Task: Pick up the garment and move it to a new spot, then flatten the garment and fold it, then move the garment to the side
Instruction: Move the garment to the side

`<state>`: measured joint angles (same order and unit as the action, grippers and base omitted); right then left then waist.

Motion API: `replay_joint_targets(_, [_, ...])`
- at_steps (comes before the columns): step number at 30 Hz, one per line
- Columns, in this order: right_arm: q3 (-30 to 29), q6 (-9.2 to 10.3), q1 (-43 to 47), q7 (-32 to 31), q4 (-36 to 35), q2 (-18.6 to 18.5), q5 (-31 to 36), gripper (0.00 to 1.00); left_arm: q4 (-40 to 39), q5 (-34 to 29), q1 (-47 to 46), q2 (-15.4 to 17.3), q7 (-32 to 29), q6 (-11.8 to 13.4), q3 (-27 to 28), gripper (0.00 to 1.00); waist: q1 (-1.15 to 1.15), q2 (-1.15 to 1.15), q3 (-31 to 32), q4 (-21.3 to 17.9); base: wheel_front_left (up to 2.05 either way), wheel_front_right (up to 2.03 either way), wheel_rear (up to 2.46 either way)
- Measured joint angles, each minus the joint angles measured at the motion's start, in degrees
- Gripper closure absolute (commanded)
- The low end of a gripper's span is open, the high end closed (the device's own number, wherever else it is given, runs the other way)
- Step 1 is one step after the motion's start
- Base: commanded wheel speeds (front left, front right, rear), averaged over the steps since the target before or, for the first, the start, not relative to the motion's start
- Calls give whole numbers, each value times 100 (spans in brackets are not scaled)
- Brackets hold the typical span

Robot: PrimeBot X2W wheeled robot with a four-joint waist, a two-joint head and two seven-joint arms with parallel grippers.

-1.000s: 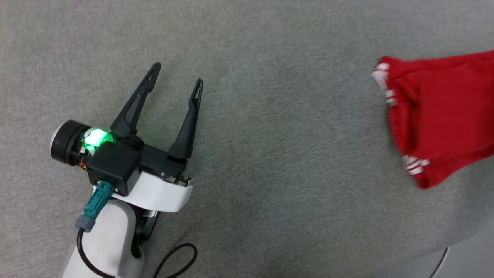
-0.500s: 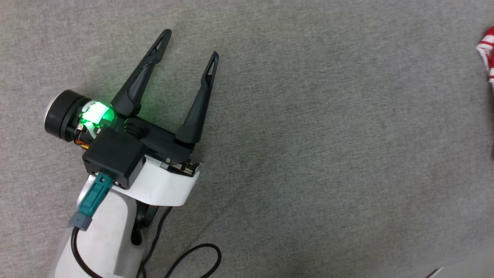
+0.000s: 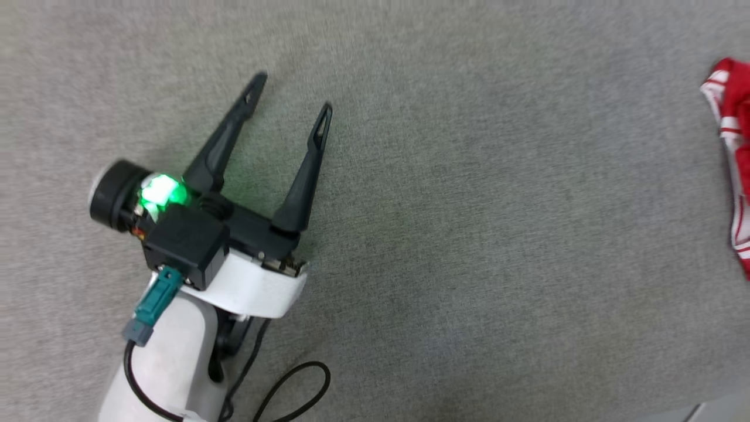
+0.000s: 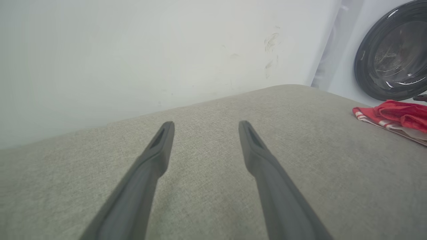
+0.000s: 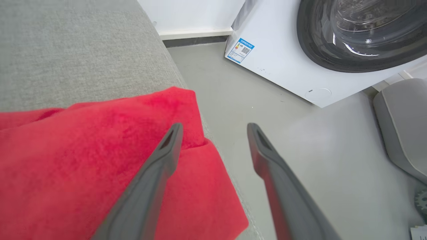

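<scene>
The left gripper (image 3: 293,92), two long dark fingers on a black and white wrist with a glowing green light (image 3: 161,190), hovers over a wide grey woven fabric surface (image 3: 469,234); its jaws stand well apart with only bare grey cloth between them; a black cable (image 3: 293,381) loops behind its wrist. The garment (image 3: 739,105), a red jersey shirt with red-and-white striped trim, lies folded on the same grey surface well off to the right of those jaws, nowhere near either fingertip; in the left wrist view it sits far beyond the right-hand finger, in front of the dark round door of a white washing machine (image 5: 283,56), with a plain white wall (image 4: 133,50) ahead of the fingertips. The right gripper (image 5: 215,125) has its jaws spread wide too, holding nothing; in the right wrist view the red cloth lies at the edge of the grey surface, under and to the left of the left-hand finger, whose tip overlaps the fabric, though I cannot tell whether it touches; between the fingertips and under the right-hand finger lies pale grey floor (image 5: 300,150); the washing machine stands beyond the tips.
</scene>
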<state>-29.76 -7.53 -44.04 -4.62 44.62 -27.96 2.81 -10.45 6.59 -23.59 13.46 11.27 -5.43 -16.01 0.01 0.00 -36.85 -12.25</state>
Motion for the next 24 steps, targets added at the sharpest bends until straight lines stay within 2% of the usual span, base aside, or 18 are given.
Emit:
replay_joint_targets(6, [127, 0, 331, 813, 174, 166, -36, 0, 347, 208, 553, -145, 169, 211, 87, 0, -1, 0, 555, 60, 0, 0, 0])
replay_joint_targets(13, [360, 1, 1095, 1209, -85, 610, -282, 0, 694, 445, 1132, -339, 289, 404, 171, 0, -2, 0, 1340, 250, 0, 0, 0])
replay_joint_targets(19, [468, 1, 1939, 1306, -817, 1185, -464, 0, 924, 595, 1617, -383, 323, 503, 254, 0, -2, 0, 1962, 491, 0, 0, 0])
replay_joint_targets(24, [653, 2, 2703, 1199, -1833, 1771, -510, 0, 1079, 694, 1957, -488, 355, 615, 330, 0, -2, 0, 2424, 740, 0, 0, 0])
